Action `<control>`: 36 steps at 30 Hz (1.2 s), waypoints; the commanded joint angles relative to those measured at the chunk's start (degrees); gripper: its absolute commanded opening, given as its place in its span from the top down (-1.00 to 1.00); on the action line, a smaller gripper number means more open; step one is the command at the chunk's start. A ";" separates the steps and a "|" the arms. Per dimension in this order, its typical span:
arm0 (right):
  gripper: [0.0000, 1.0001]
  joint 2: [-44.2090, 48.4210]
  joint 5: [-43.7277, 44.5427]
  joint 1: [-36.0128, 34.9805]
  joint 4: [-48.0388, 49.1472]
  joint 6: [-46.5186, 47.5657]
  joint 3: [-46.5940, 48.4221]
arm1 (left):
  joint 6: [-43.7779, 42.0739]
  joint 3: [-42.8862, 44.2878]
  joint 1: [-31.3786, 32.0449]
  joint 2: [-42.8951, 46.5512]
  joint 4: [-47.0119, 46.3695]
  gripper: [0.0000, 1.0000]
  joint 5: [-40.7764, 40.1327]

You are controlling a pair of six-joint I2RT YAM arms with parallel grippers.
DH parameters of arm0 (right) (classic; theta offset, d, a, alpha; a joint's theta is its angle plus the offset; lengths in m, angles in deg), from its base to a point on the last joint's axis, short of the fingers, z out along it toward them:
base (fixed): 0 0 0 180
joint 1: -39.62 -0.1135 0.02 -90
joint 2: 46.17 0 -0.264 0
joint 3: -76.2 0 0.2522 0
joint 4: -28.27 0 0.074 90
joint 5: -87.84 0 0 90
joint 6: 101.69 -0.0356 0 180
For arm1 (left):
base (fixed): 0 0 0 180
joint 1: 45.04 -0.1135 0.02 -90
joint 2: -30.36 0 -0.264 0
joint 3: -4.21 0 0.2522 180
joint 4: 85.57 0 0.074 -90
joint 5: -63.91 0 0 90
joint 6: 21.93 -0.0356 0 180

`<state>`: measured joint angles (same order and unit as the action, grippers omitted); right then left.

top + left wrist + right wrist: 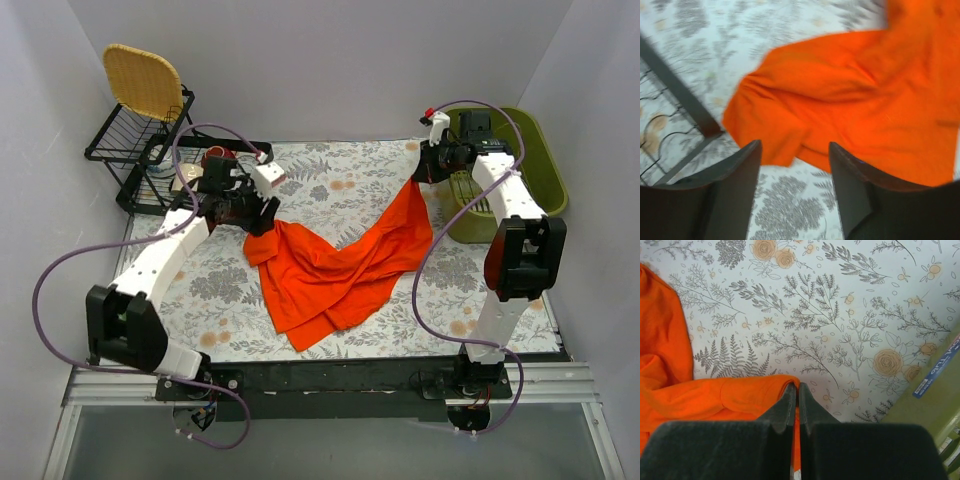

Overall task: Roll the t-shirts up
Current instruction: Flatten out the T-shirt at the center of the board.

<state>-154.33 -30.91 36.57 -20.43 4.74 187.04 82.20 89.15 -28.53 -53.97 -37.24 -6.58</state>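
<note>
While the plain orange-red cloth t-shirt point(335, 270) is lying crumpled at the centre of the floral-covered table point(205, 290), the right gripper point(794, 388), fingers clamped on its hem, is holding one corner at two o'clock. The left gripper point(795, 150), fingers wide and empty, is hovering at ten o'clock. Rolling apparently not begun; flattening pending.

Looking like a robotics lab cell: plain white walls point(330, 70) boxing in a floral-clothed worktop point(340, 180), left arm point(165, 255) and right arm point(505, 195) sitting bolted along its near edge.

top camera high, rear, looking down; wrist cameras close, angled down; all share t-shirt point(340, 265).
</note>
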 commanded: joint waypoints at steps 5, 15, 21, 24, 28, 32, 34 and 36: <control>0.97 4.44 -4.73 0.15 2.16 -2.71 -3.56 | -21.60 -13.33 6.83 12.08 23.19 -0.29 15.92; 0.97 4.71 -5.17 0.06 1.98 -2.19 -3.39 | -15.63 -26.87 25.58 16.66 11.07 -0.02 6.61; 0.97 6.03 -5.52 -0.03 1.54 -1.75 -5.32 | -15.01 -29.95 27.34 15.69 7.63 0.01 1.85; 0.97 6.99 -5.52 0.06 1.54 -1.66 -6.55 | -15.36 -30.83 27.43 14.47 6.66 0.06 0.97; 0.97 7.52 -5.44 0.06 1.54 -1.48 -7.25 | -16.76 -34.16 27.70 13.41 4.55 0.10 -1.40; 0.97 7.52 -4.91 -0.03 1.45 -1.31 -7.34 | -16.24 -36.19 28.22 13.93 1.56 0.07 -1.84; 0.97 7.52 -4.82 -0.03 1.54 -1.22 -7.34 | -15.45 -36.55 28.84 13.93 0.59 0.06 -2.28; 0.97 7.61 -4.82 -0.03 1.45 -1.22 -7.52 | -15.18 -36.72 29.10 14.11 0.07 0.06 -2.63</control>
<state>-149.30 -35.33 36.66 -19.64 3.29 180.02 66.62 52.83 -0.22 -40.62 -33.35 -7.96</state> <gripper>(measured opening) 0.032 0.469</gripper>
